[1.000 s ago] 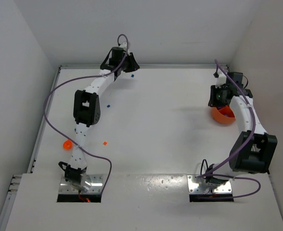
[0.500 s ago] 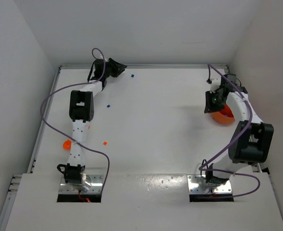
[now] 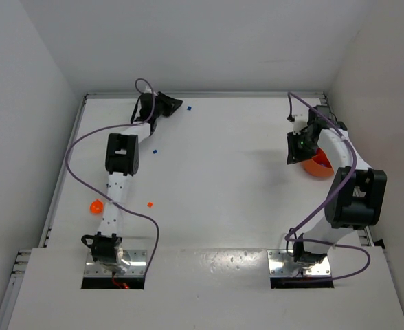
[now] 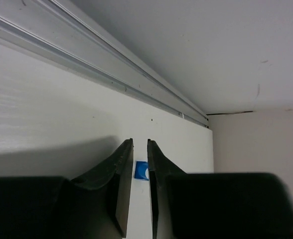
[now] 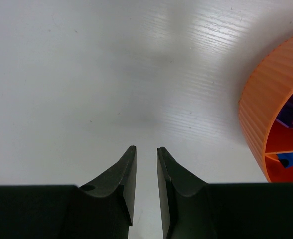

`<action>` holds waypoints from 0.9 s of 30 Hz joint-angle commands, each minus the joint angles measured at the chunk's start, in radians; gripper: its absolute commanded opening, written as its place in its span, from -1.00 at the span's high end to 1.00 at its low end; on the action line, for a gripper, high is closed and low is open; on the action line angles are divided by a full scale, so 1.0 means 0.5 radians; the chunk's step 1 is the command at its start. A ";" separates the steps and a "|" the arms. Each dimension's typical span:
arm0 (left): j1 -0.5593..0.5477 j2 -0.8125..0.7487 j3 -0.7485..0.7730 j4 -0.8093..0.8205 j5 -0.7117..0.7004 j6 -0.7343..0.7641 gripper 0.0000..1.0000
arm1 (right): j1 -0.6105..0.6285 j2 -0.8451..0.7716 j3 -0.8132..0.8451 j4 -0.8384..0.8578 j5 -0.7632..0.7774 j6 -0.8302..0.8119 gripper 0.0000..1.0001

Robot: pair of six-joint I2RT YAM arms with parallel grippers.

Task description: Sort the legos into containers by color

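White table [image 3: 222, 179] seen from above, with both arms reaching toward its far edge. Orange bowl [image 3: 320, 166] at far right, just beside the right gripper [image 3: 295, 152]; the wrist view shows its ribbed wall [image 5: 266, 109] right of the fingers, which stand a narrow slit apart over bare table, holding nothing. Left gripper [image 3: 178, 106], likewise barely parted, lies at the far rail; a blue lego [image 4: 141, 170] shows in its gap, ungripped. Small orange cup [image 3: 96, 205] sits at left, with an orange-red lego [image 3: 150, 204] near it.
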 commanded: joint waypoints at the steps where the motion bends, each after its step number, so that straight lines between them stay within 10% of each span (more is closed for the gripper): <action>1: -0.084 0.042 0.159 -0.052 -0.053 0.116 0.53 | 0.011 -0.002 0.085 0.013 -0.006 -0.019 0.53; 27: -0.345 0.027 0.043 -0.696 0.782 0.619 0.68 | 0.030 -0.018 0.085 0.013 -0.101 -0.019 0.53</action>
